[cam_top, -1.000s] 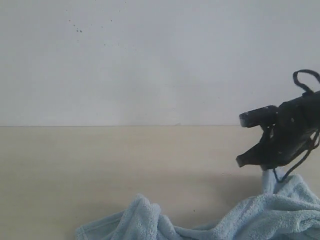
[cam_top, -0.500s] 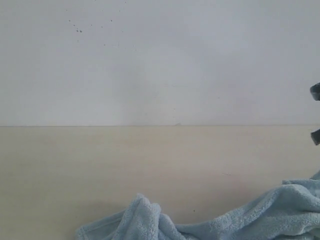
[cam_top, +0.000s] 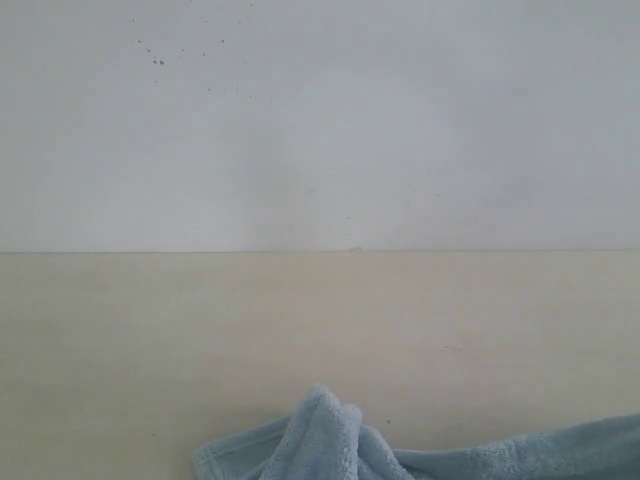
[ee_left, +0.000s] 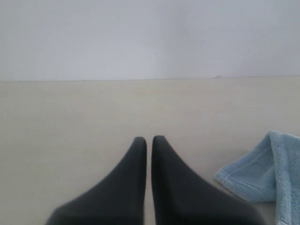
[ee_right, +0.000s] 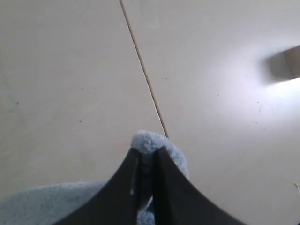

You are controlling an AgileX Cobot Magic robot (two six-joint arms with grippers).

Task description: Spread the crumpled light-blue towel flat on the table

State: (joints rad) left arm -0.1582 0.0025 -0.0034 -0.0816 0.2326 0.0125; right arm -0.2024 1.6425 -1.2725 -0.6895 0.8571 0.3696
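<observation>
The light-blue towel (cam_top: 330,445) lies bunched at the near edge of the beige table (cam_top: 300,320) in the exterior view, a thin strip of it (cam_top: 560,450) trailing off to the right. Neither gripper shows in that view. In the left wrist view my left gripper (ee_left: 148,139) hovers over bare table with its black fingers pressed together and nothing between them; a hemmed towel corner (ee_left: 262,171) lies beside it. In the right wrist view my right gripper (ee_right: 146,151) is shut on a fluffy fold of the towel (ee_right: 147,140), held above the table.
A white-grey wall (cam_top: 320,120) rises behind the table's far edge. In the right wrist view a thin dark seam (ee_right: 143,70) runs across the surface, and a small brown patch (ee_right: 293,61) sits at the frame's edge.
The right gripper has left the exterior view to the right, taking the towel's right side with it. The towel slid right and its raised right part flattened to a low strip.
</observation>
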